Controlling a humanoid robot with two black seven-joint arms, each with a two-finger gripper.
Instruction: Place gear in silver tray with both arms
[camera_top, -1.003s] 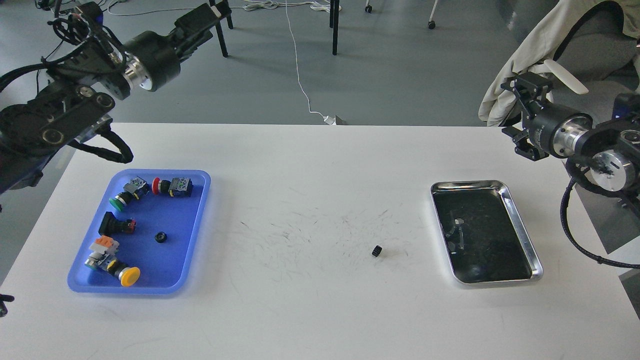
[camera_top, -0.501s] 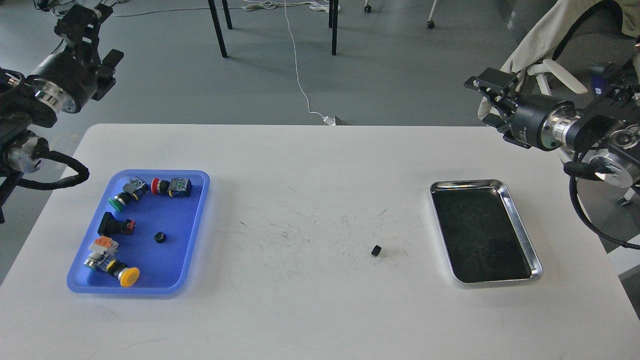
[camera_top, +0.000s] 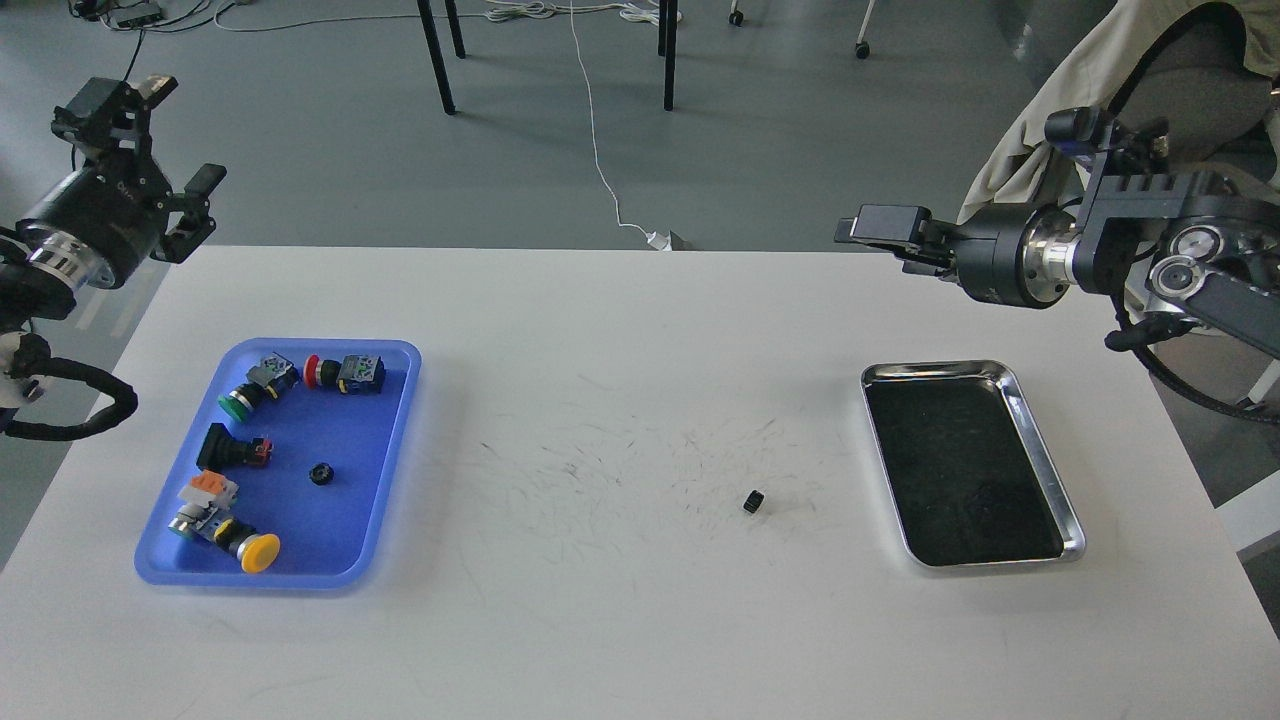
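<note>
A small black gear (camera_top: 753, 501) lies on the white table, a short way left of the silver tray (camera_top: 1034, 432), whose dark bottom holds nothing. A second black gear-like part (camera_top: 320, 474) rests in the blue tray (camera_top: 390, 450). My left gripper (camera_top: 150, 135) hangs off the table's far left corner, well above the blue tray, fingers spread and holding nothing. My right gripper (camera_top: 880, 225) points left above the table's far edge, beyond the silver tray. It is seen side-on, so its fingers overlap.
The blue tray also holds several push-button switches with green, red and yellow caps. A white cable and its plug (camera_top: 668, 240) lie on the floor behind the table. Chair legs stand further back, and a draped chair (camera_top: 1100, 80) sits at the far right.
My left arm has swung away to the far left and dropped lower. My right gripper has moved left over the table's far edge and turned to point left. Gear and trays are still.
</note>
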